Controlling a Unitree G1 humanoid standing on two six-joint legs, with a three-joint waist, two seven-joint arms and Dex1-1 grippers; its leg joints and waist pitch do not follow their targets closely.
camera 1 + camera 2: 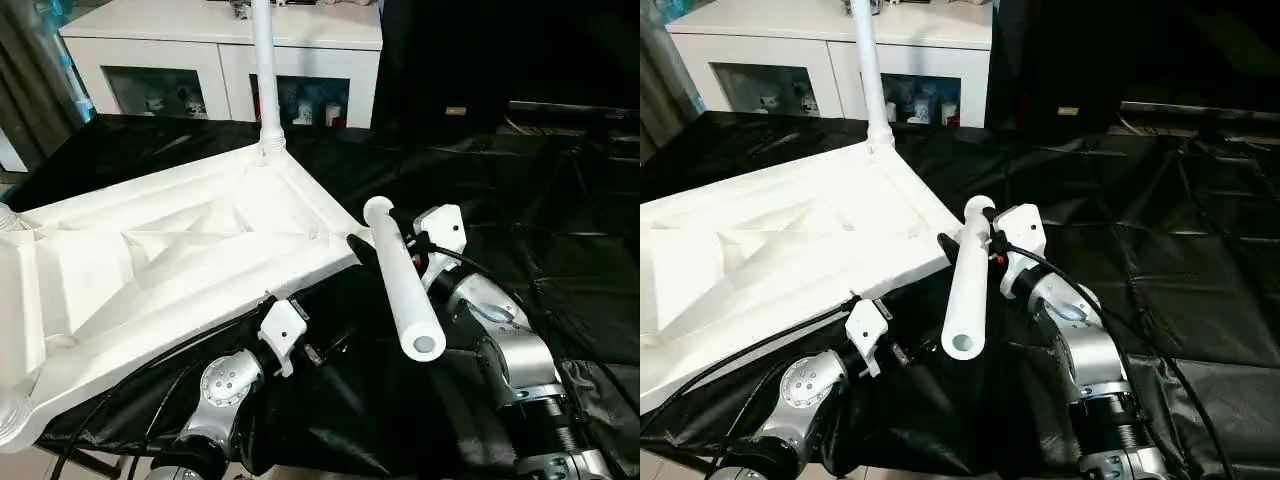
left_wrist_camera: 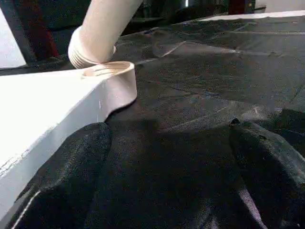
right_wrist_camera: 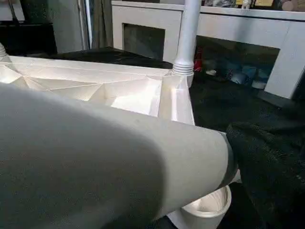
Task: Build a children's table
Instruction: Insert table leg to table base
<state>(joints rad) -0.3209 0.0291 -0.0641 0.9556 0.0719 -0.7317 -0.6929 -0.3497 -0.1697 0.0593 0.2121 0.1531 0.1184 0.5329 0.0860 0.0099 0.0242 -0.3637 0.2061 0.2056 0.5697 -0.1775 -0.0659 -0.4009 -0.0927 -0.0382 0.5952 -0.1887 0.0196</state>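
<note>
One leg (image 1: pixel 264 70) stands upright in the far corner socket of the upturned table top (image 1: pixel 150 270), which lies on the black-draped work table (image 1: pixel 520 190). A second leg (image 1: pixel 400 280) is pinched in the right gripper (image 1: pixel 415 248), held almost level above the near-right corner — not lined up with the socket, not seated. The left gripper (image 1: pixel 283 330) hangs spread wide and empty beside the top's near edge. My judgement: with the leg almost level, pushing now could not seat it — and the unheld top could slide.
</note>
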